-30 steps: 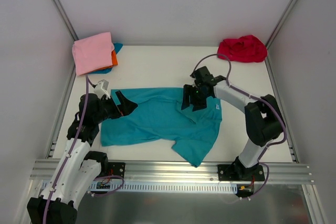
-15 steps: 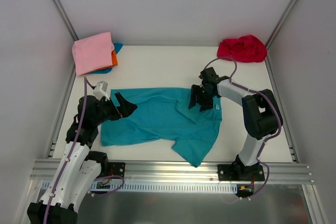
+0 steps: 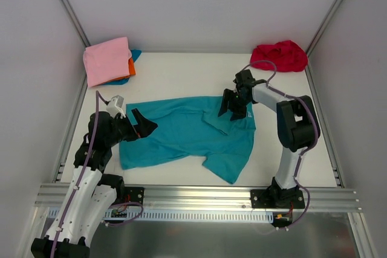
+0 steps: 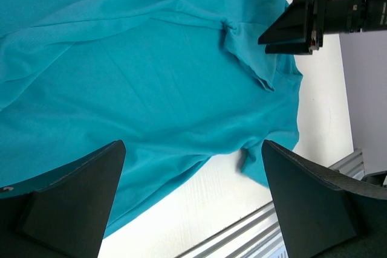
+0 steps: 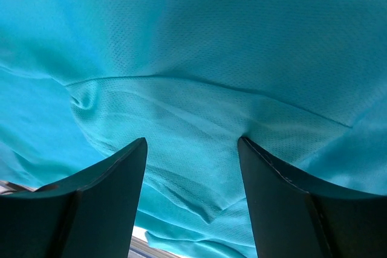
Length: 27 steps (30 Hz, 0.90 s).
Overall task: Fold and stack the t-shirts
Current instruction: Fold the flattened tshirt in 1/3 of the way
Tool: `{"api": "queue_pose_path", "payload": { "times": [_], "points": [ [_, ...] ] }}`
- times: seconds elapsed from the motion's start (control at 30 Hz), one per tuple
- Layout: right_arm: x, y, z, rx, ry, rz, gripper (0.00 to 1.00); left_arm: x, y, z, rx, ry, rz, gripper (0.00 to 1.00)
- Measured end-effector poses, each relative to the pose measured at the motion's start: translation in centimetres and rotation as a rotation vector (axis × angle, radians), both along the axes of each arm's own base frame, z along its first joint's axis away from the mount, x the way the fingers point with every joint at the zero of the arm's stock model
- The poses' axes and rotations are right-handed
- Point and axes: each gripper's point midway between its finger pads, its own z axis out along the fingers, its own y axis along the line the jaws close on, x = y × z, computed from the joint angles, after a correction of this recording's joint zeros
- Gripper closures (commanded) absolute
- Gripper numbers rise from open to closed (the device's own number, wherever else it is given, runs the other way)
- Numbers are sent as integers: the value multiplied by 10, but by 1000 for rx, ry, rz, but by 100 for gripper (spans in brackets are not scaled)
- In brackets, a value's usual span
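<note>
The white counter (image 3: 181, 74) carries everything. The teal t-shirt (image 3: 187, 134) lies partly folded across its middle, wrinkled, with one sleeve pointing toward the near edge. In the far left corner sits a folded pink t-shirt (image 3: 107, 60) on top of a stack. A blue one (image 3: 121, 80) and an orange one (image 3: 131, 66) peek out from under its right side. A red t-shirt (image 3: 279, 56) lies crumpled in the far right corner, well apart from the teal one.

The left gripper (image 3: 144, 122) hangs over the teal shirt's left edge, its fingers spread wide with nothing between them. The right gripper (image 3: 233, 108) is at the shirt's far right edge. Its fingers are apart and their tips are down on the cloth, which is gathered into soft creases in the gap between them.
</note>
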Motion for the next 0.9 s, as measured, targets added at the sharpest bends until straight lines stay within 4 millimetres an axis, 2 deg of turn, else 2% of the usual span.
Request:
{"api": "queue_pose_path", "payload": {
  "times": [0.27, 0.43, 0.73, 0.77, 0.8, 0.9],
  "points": [
    [49, -32, 3, 24, -20, -108, 32, -7, 2, 7, 18, -6, -8, 1],
    [69, -56, 5, 36, -30, -172, 32, -11, 3, 7, 24, -3, -10, 1],
    [78, -94, 6, 27, -28, -242, 30, -13, 5, 0, 44, 20, -9, 1],
    [79, -98, 6, 27, -27, -249, 30, -10, 5, -2, 44, 29, -8, 1],
    [79, -102, 8, 27, -28, -255, 25, -8, 5, -3, 45, 33, -6, 1],
    [75, -105, 18, 40, -42, -260, 23, 7, 9, -9, 64, 49, 34, 1]
  ]
}}
